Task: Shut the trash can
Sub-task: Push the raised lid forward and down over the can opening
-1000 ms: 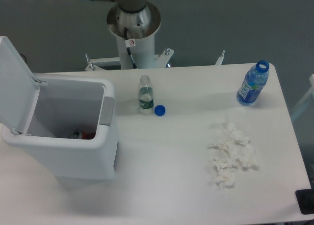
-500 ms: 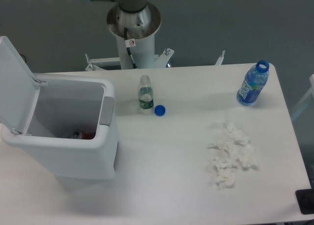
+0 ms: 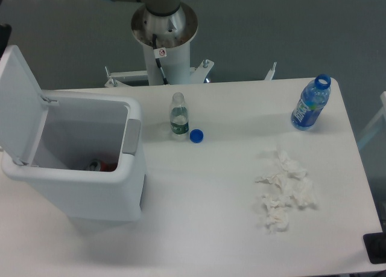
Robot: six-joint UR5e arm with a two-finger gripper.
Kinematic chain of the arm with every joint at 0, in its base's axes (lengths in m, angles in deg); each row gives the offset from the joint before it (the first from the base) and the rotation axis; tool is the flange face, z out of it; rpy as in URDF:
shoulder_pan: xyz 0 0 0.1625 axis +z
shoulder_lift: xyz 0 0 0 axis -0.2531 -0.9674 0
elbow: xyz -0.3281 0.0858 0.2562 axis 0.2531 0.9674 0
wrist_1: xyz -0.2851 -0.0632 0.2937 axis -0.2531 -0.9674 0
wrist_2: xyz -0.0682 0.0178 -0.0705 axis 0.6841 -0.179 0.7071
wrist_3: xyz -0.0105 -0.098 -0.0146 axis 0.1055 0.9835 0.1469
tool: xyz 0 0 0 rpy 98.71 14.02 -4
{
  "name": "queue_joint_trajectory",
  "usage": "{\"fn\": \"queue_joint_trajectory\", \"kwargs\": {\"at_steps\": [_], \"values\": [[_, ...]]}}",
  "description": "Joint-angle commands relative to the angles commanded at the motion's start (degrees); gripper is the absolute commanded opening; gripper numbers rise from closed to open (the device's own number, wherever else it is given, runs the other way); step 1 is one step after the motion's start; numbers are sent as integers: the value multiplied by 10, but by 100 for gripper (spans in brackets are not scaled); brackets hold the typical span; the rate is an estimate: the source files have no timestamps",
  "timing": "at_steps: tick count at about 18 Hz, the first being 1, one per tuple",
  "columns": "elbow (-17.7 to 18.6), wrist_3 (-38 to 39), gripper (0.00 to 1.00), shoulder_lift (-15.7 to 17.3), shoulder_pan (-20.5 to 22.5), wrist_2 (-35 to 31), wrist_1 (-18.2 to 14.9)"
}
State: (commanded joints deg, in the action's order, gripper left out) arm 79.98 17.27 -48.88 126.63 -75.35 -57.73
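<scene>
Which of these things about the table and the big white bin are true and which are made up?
1. The trash can has its lid shut. False: the lid stands up, swung open at the left side, and you can see inside.
2. The blue cap lies on the table beside the small clear bottle. True.
3. The blue bottle is lying on its side. False: it stands upright near the table's far right corner.
4. Crumpled white tissues lie on the table. True.
5. The bin is empty. False: something red and silver lies at the bottom.
</scene>
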Motion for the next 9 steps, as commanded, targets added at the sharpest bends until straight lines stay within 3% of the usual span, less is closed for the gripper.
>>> {"fn": "queue_joint_trajectory", "kwargs": {"at_steps": [3,9], "values": [[0,0,100,0,12,-4,0],[2,-1,100,3,23,-74,0]]}}
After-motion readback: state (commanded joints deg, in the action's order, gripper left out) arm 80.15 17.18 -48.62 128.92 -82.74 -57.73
